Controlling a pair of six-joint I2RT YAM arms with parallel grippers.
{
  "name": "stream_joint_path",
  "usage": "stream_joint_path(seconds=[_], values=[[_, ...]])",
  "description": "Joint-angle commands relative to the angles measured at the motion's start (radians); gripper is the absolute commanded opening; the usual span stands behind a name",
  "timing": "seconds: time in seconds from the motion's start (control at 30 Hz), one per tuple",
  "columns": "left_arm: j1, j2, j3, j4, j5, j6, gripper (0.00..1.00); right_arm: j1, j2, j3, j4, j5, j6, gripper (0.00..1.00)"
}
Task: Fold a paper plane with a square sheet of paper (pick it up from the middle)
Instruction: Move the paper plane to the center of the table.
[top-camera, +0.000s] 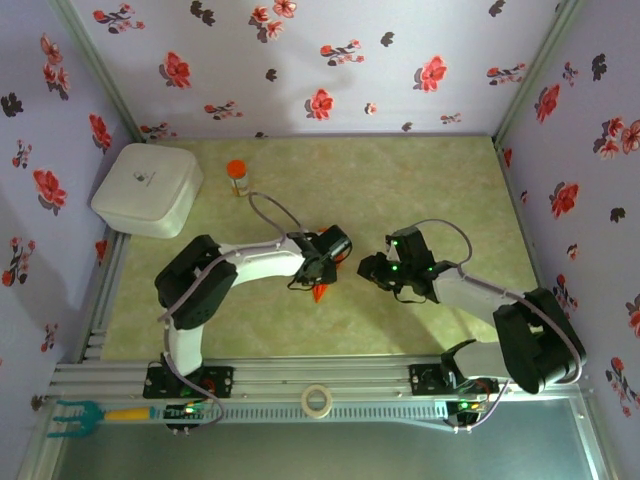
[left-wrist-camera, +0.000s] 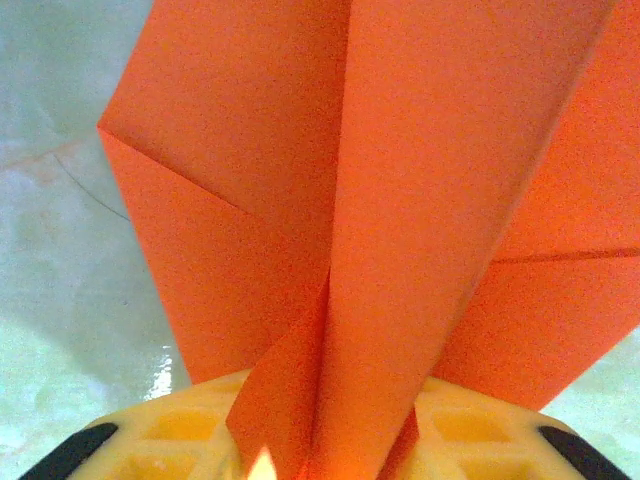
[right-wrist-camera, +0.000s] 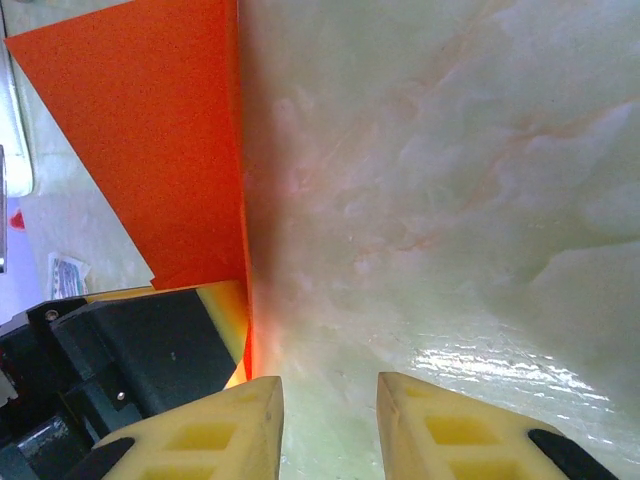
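Observation:
The square sheet of paper is folded into a bright orange paper plane (top-camera: 320, 292) with a centre crease. Its pointed tip pokes out below my left gripper (top-camera: 322, 268) at the middle of the table. In the left wrist view the plane (left-wrist-camera: 400, 200) stands between my yellow fingers (left-wrist-camera: 190, 430), and its layers splay apart at the base instead of being pinched flat. The left gripper (left-wrist-camera: 325, 405) is open around it. My right gripper (top-camera: 368, 268) hovers just to the right. It is open (right-wrist-camera: 330, 385) and empty over bare tabletop, with the plane (right-wrist-camera: 150, 150) to its left.
A white square box (top-camera: 148, 188) sits at the back left with a small orange-capped bottle (top-camera: 237, 176) beside it. A tape roll (top-camera: 317, 400) and a teal-headed tool (top-camera: 75, 415) lie on the front rail. Flowered walls close in three sides.

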Motion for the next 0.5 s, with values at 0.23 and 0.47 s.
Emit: stream_joint_path(seconds=[0.23,0.47], values=[[-0.029,0.103,0.083,-0.164,-0.046,-0.116,0.37,-0.007,-0.038,0.025,-0.068,0.021,-0.043,0.33],[-0.034,0.123,0.136,-0.210,-0.046,-0.173,0.37,-0.014,-0.044,0.024,-0.076,0.012,-0.049,0.33]])
